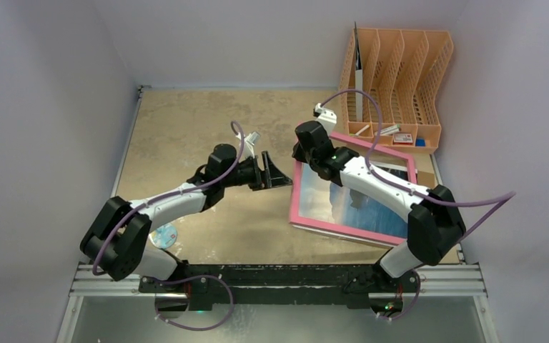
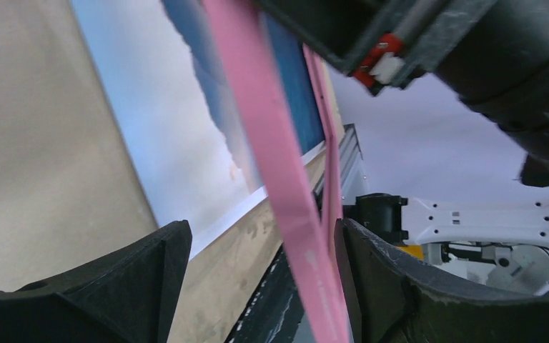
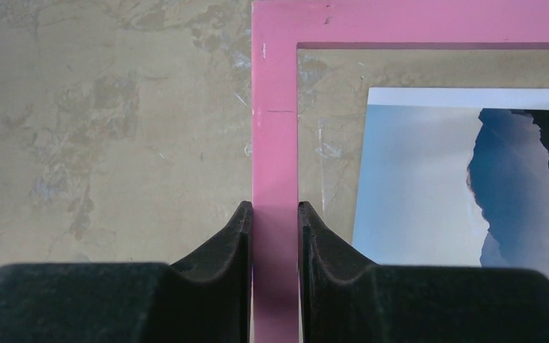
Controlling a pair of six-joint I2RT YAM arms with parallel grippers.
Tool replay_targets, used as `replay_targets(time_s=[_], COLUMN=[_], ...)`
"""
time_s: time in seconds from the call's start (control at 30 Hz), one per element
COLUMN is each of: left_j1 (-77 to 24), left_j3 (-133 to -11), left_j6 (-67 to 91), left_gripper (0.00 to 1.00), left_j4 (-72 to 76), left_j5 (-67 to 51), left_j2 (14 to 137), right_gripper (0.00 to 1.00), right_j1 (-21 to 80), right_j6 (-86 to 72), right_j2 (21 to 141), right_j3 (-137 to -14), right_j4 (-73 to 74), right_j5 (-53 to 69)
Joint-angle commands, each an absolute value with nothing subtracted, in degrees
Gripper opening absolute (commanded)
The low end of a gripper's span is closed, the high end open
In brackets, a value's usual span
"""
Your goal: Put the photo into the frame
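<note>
Right fingers pinching 1 frame | left fingers spread | 1 photo beneath

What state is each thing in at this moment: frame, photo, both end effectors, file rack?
Frame: clamped on one side bar, not yet loaded.
Photo: face up beneath the frame, offset from its corner.
Right end effector: shut on the frame.
Left end effector: open, empty, facing the frame's edge.
File rack: upright, far right.
</note>
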State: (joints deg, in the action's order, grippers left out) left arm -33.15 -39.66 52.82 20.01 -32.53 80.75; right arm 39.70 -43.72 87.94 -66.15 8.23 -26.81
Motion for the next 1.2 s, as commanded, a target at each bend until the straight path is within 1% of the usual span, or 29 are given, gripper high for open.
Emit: replay_targets(time_s=[0.0,0.1,0.17,0.27,0.33,0.37,0.43,0.5,0.57,0.6,0.63,0.73,0.8,0.87,1.03,1.17], left_j1=[-36.02,-38.33,-39.86,-41.88,-42.81,-43.19,-43.64,-43.81,-43.86,-43.87,-43.86,-43.88,-43.87,-43.86,-43.87,-43.86], left_j3=[-42.21,-42.63,-43.94,-45.03,-45.51,-45.81,-45.97,-45.85,-45.96,-45.86,-45.69,-45.12,-44.49,-43.71,-42.38,-43.36], left_j6=[56.62,57.92,57.40,57.27,58.41,59.42,62.29,65.06,65.98,65.70,65.03,62.41,62.01,61.81,62.44,64.66], left_gripper=[0.76,0.76,0.76,0.74,0.71,0.66,0.44,0.19,0.04,0.00,0.00,0.00,0.00,0.00,0.00,0.00], left_j4=[29.12,29.64,26.76,23.65,24.41,25.46,29.81,35.30,36.38,36.20,35.65,33.94,34.73,36.37,39.93,42.74], left_j5=[-33.74,-32.32,-30.02,-27.23,-26.74,-27.12,-29.38,-31.40,-32.06,-32.03,-31.77,-31.04,-31.38,-31.72,-31.51,-31.39], left_j2=[81.65,83.10,84.79,87.28,88.54,89.09,90.04,90.68,90.39,89.91,89.36,87.76,86.75,85.80,83.11,81.41], right_gripper=[0.08,0.08,0.08,0.08,0.08,0.08,0.08,0.09,0.11,0.14,0.19,0.39,0.47,0.52,0.57,0.69], right_j1=[39.71,39.64,39.67,39.64,39.65,39.66,39.66,39.69,39.58,39.57,39.43,38.72,38.03,36.96,36.12,36.17], right_j6=[-47.14,-47.41,-47.58,-47.64,-47.55,-47.55,-47.72,-48.16,-48.49,-48.67,-48.89,-48.99,-48.91,-48.66,-47.43,-45.27], right_j2=[85.17,85.05,84.64,83.72,83.30,83.16,83.06,82.95,82.88,82.88,82.76,82.26,81.95,81.76,80.35,76.51], right_j3=[-65.45,-65.13,-65.05,-64.95,-64.91,-64.80,-64.48,-63.87,-63.52,-63.40,-63.33,-63.11,-62.94,-62.84,-64.36,-67.10], right_j4=[4.82,4.36,3.96,3.52,3.51,3.51,3.59,3.48,3.58,3.71,3.87,4.28,4.31,4.31,4.64,4.96], right_j5=[-28.27,-28.50,-27.91,-27.51,-27.47,-27.49,-27.55,-27.61,-27.69,-27.74,-27.89,-28.32,-27.83,-26.88,-25.56,-23.71])
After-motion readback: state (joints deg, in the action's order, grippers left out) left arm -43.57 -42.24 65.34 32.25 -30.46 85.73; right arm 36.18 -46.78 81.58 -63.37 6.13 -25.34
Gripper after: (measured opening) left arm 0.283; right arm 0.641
